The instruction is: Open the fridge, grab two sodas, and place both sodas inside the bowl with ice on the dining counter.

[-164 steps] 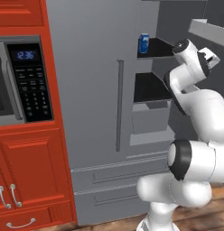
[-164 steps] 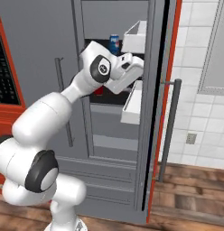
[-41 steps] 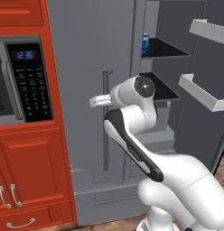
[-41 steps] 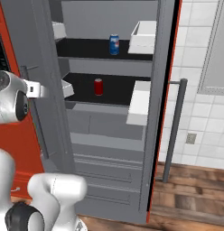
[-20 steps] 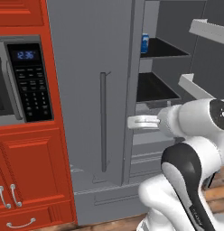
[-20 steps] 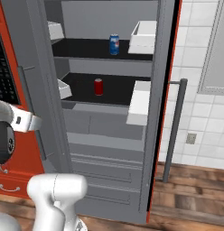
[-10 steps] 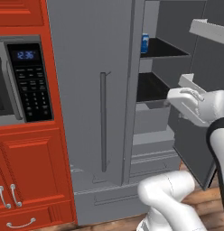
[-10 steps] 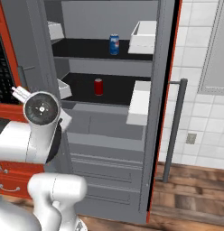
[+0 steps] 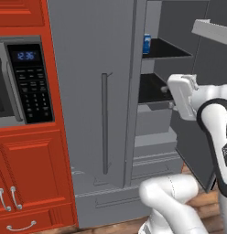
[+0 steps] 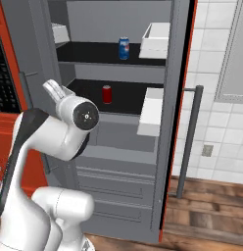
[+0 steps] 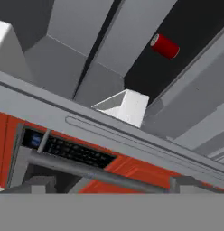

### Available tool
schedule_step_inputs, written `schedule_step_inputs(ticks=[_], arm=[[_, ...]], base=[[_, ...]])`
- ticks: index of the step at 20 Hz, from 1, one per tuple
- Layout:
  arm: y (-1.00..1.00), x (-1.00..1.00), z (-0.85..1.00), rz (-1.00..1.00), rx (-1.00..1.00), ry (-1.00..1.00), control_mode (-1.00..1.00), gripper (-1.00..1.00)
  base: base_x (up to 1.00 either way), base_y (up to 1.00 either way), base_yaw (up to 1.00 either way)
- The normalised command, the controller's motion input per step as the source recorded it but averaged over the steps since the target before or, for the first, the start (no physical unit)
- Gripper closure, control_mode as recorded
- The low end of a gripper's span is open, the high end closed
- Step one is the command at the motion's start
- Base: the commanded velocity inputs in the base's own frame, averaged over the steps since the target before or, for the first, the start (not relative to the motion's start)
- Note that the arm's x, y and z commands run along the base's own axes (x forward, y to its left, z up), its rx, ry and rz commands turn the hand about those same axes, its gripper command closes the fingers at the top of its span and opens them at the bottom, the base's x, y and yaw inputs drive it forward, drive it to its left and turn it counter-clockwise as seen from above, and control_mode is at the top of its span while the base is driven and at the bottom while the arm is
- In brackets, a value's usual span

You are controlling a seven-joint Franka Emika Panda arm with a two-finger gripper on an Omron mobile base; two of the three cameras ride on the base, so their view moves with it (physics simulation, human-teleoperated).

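Note:
The grey fridge [image 9: 92, 91] stands with its right door swung open and its left door partly open. Inside, a blue soda [image 10: 124, 48] stands on the upper black shelf and a red soda [image 10: 107, 94] on the shelf below. The blue can [image 9: 146, 44] also peeks past the left door's edge. My gripper [image 9: 175, 95] hovers at mid height in front of the open compartment, apart from both cans. In the rolled hand view the red soda [image 11: 165, 46] lies far ahead, and the gripper [image 11: 112, 184] is open with nothing between its fingertips [image 11: 191, 182]. The bowl and dining counter are out of view.
White door bins [image 10: 155, 39] hang on the open door [image 10: 177, 98], another bin [image 10: 150, 112] lower down. A built-in microwave [image 9: 28, 82] sits in red cabinets [image 9: 28, 178] left of the fridge. A tiled wall [image 10: 216, 122] and wood floor lie to the right.
My arm has swung from in front of the left door across to the right and up, before the open compartment. The cans have not moved, but the left door has swung open.

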Motion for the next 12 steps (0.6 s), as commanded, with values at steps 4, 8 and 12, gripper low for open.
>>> schedule_step_inputs(ticks=[4,8,12], arm=[[-0.06,0.76,0.0,-0.02,0.25,0.0,-1.0,-1.0],[0.0,0.7,0.0,-0.04,0.21,0.0,-1.0,-1.0],[0.0,0.63,0.0,0.0,0.11,0.02,-1.0,-1.0]], base=[[0.0,0.0,0.0],[0.0,0.0,0.0],[0.0,0.0,0.0]])
